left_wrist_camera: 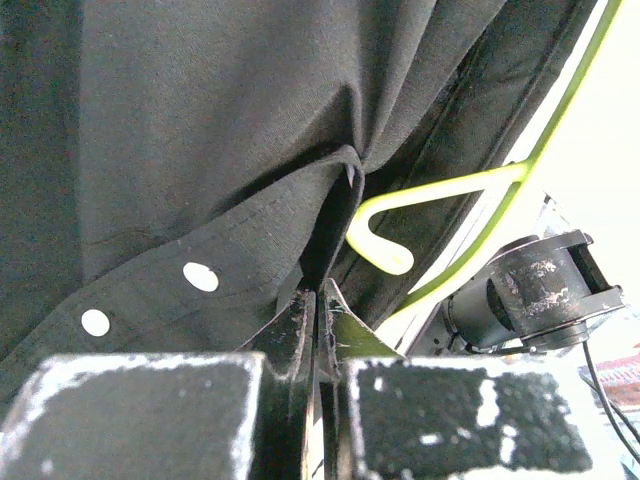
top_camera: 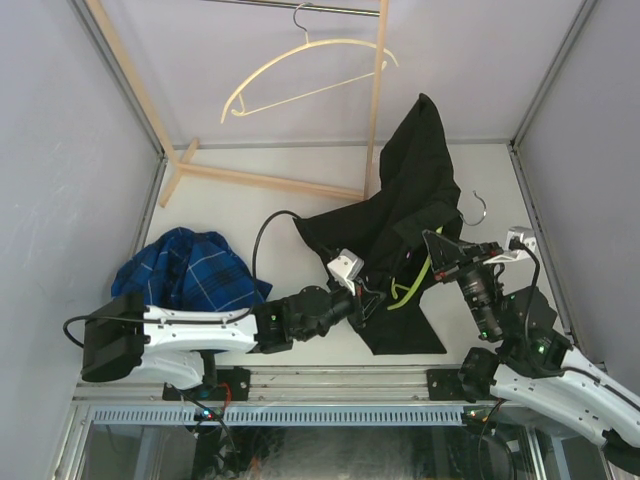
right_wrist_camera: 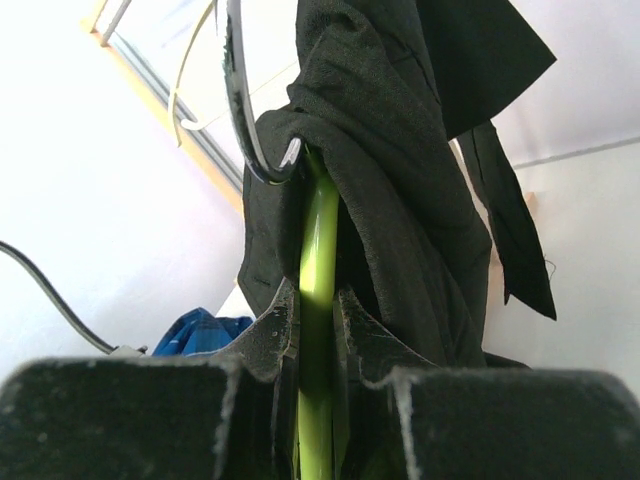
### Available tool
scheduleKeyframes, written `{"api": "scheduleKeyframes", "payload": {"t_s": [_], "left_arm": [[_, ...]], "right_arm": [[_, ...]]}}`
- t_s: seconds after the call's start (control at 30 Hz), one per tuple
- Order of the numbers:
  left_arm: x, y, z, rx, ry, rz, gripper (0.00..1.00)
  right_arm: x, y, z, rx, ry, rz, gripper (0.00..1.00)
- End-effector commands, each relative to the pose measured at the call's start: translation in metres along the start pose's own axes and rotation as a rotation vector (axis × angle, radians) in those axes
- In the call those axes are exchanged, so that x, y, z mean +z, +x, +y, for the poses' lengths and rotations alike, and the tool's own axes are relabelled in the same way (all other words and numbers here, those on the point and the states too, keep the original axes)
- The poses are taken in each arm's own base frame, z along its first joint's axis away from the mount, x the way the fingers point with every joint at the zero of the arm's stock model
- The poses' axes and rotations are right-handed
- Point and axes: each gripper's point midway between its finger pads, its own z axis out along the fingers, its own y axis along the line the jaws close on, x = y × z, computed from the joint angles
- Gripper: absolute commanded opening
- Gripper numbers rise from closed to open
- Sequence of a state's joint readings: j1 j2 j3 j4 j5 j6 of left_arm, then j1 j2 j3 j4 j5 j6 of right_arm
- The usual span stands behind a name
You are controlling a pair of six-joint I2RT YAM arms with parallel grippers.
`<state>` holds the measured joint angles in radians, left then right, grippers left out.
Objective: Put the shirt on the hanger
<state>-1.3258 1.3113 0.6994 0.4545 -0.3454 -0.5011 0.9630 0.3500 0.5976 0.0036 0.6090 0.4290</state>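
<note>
The shirt (top_camera: 415, 190) was seen draped over the hanger (left_wrist_camera: 440, 190), raised over the right side of the desk (top_camera: 260, 200), with its lower folds spread down toward the surface. The left gripper (left_wrist_camera: 318, 300) was clenched on the shirt's buttoned edge. The right gripper (right_wrist_camera: 316, 300) was clamped around the hanger's green bar, and the metal hook (right_wrist_camera: 243, 120) was left poking out above.

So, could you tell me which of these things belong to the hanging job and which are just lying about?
In use: black shirt, green hanger, left gripper pinching the shirt, right gripper clamping the hanger.
Lying about: blue plaid shirt, cream hanger, wooden rack.
</note>
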Motion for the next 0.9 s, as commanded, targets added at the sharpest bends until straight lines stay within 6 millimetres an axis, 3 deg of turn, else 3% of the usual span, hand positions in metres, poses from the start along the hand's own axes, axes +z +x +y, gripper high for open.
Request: {"api": "scheduleKeyframes", "payload": {"t_s": [0.0,0.43,0.67,0.87], "left_arm": [[-0.001,0.012,0.003,0.031,0.006,0.034,0.00],[-0.002,0.045,0.003,0.047,0.001,0.126,0.00],[0.004,0.056,0.017,0.051,-0.069,0.125,0.00],[0.018,0.051,0.003,0.051,-0.037,0.122,0.00]], "right_arm": [[0.001,-0.070,0.012,0.133,0.005,-0.220,0.00],[0.004,-0.091,-0.013,0.203,0.141,-0.335,0.00],[0.007,-0.093,-0.003,0.267,0.092,-0.338,0.00],[0.010,-0.084,0.000,0.288,0.084,-0.305,0.00]]}}
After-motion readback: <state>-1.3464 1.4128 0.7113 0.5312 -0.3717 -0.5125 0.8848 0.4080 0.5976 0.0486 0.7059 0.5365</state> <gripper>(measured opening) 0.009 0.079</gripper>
